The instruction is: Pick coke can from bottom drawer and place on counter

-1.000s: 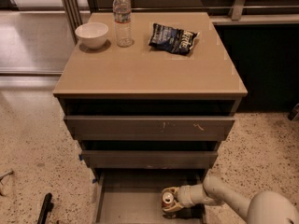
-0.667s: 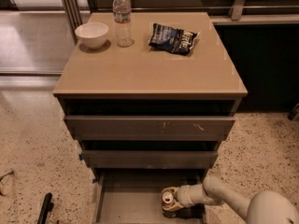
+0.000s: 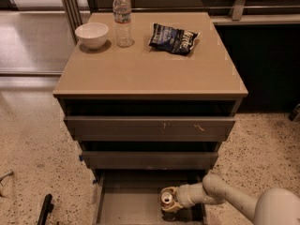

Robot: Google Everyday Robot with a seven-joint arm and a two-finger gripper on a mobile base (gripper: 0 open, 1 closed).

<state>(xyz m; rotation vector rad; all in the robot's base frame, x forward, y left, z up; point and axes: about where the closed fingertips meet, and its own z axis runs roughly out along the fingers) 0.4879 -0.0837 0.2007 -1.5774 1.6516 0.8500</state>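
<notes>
**Q:** Where is the gripper (image 3: 168, 202)?
**A:** It is low inside the bottom drawer (image 3: 123, 210), right at the coke can (image 3: 166, 197), which is between its fingers. It is clamped on the can.

**Q:** What could go wrong from here?
**A:** The middle drawer front (image 3: 150, 159) sits back behind the gripper, so a lift that drifts back could strike it and knock the can loose. Far above, the counter (image 3: 150, 71) carries a bottle (image 3: 123, 18), bowl (image 3: 92, 34) and chip bag (image 3: 173, 38) along its far side. A careless placement could topple them.
</notes>
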